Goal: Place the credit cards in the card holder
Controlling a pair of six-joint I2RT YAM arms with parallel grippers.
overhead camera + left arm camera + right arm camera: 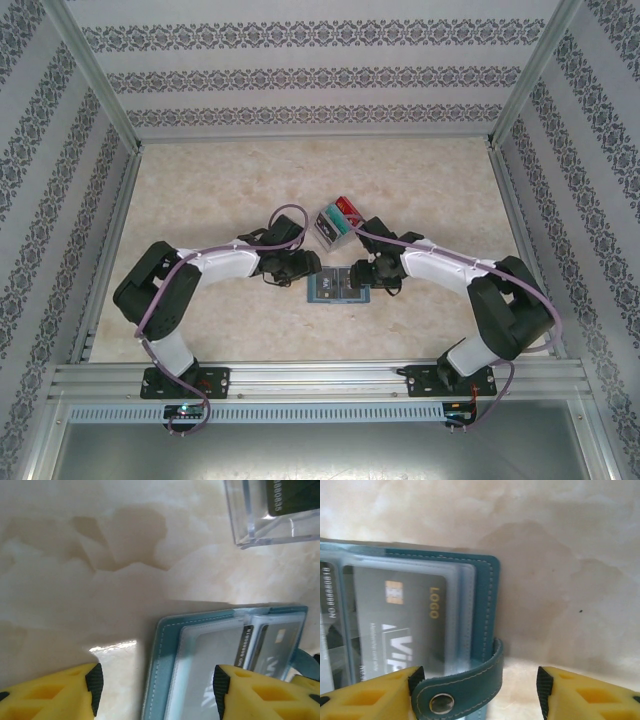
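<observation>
Both the left gripper (155, 682) and the right gripper (480, 685) are seen spread and empty over the flat teal-blue folding card holder (338, 288), laid open on the marbled table (220, 190), judged light and floppy, best pinned at its stitched edge while stiff, slippery plastic credit cards (287, 497) are slid in.

Teal card holder (485, 605), open flat; grey credit card (400, 620) in its clear pocket, seemingly another beside.
</observation>
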